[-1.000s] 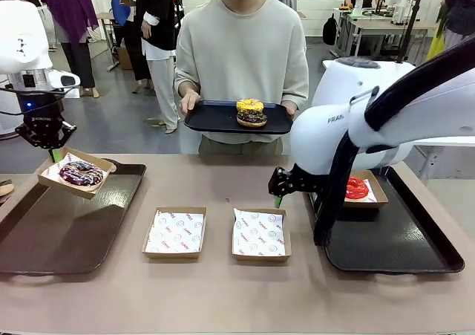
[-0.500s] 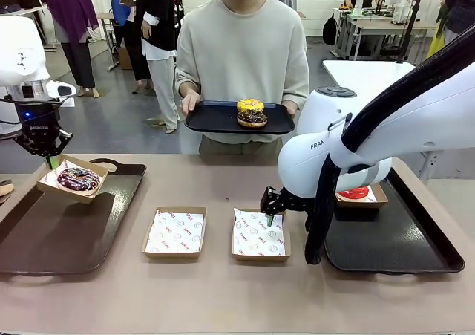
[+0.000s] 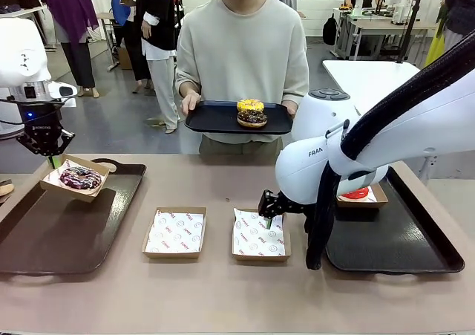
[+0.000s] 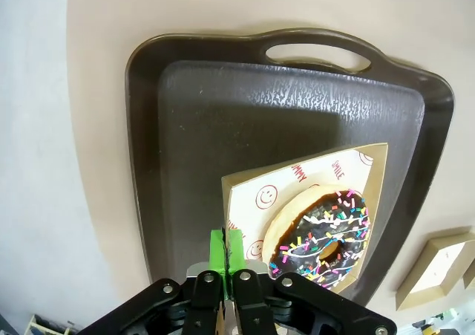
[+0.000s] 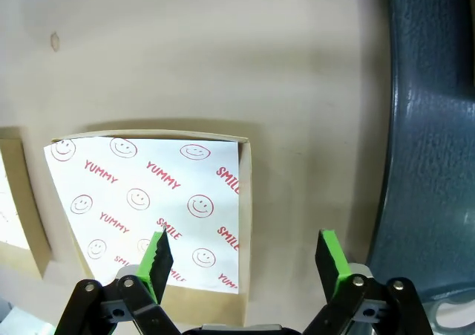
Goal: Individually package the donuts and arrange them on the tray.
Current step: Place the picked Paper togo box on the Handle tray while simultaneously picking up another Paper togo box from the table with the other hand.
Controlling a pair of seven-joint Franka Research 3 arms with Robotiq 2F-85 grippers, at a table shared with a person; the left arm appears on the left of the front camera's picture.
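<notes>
L gripper (image 4: 225, 242) clamped on donut box (image 4: 297, 183) rim; lower flat onto tray (image 4: 223, 105). R gripper (image 5: 243, 249) apart over empty box (image 5: 141, 186).

You see a dark tray (image 4: 223, 127) with a pebbled, faintly shiny plastic look, a brown cardboard box (image 4: 378, 179) with a printed paper liner (image 4: 260, 194), a glossy-iced sprinkled donut (image 4: 326, 235), and a smooth matt counter (image 3: 223, 298).
</notes>
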